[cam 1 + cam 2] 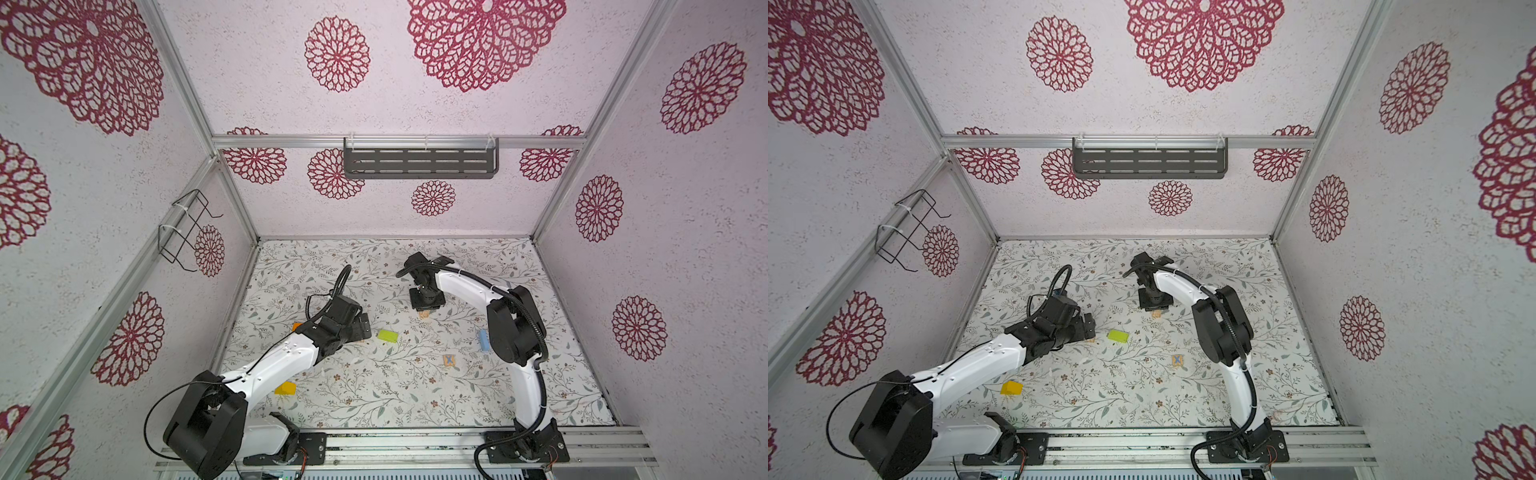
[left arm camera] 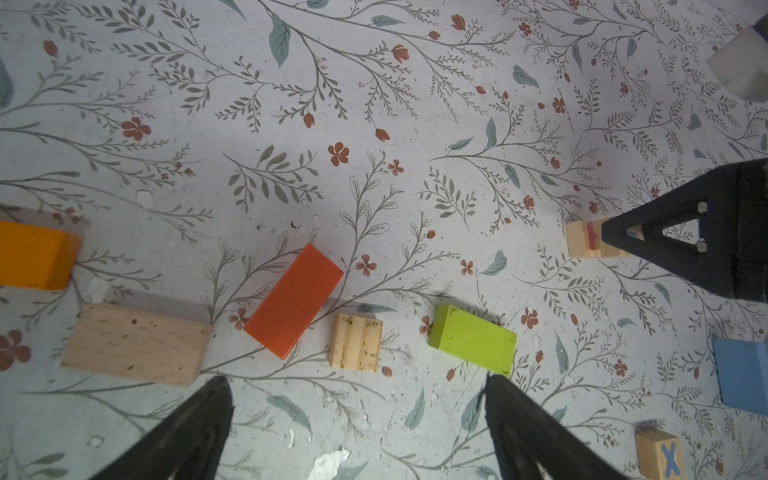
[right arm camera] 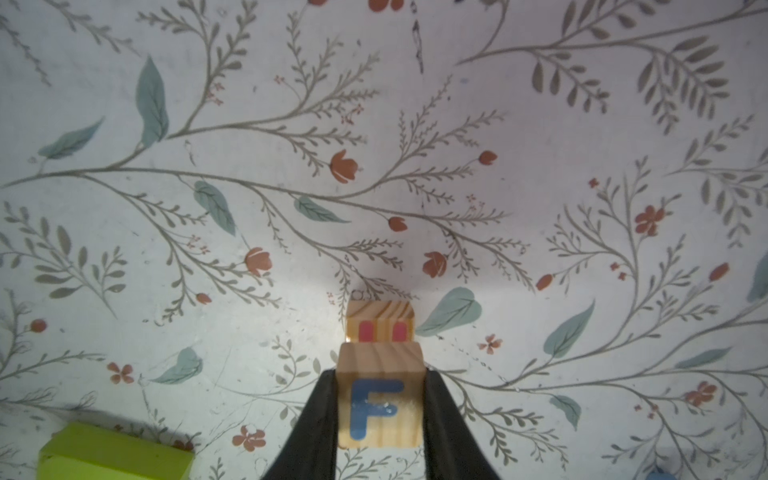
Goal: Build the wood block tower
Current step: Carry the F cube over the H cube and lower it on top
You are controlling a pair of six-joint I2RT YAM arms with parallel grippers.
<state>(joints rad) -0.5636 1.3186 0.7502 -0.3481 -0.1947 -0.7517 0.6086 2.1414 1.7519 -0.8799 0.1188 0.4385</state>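
My right gripper (image 3: 380, 409) is shut on a natural-wood cube with a blue F (image 3: 380, 403). It holds that cube directly over a second natural cube with red lettering (image 3: 380, 322) that stands on the table; I cannot tell whether the two touch. In both top views this gripper (image 1: 426, 306) points down at mid-table. My left gripper (image 2: 356, 381) hangs open and empty over a row of wood blocks: an orange bar (image 2: 33, 259), a plain bar (image 2: 137, 343), a red-orange bar (image 2: 295, 300), a small plain cube (image 2: 356, 347) and a lime green bar (image 2: 473, 338).
A light blue bar (image 1: 484, 340) lies beside the right arm and an X cube (image 1: 449, 360) lies nearer the front. A yellow block (image 1: 286, 388) sits by the left arm. A wire basket (image 1: 187, 230) hangs on the left wall, a dark shelf (image 1: 420, 163) on the back wall.
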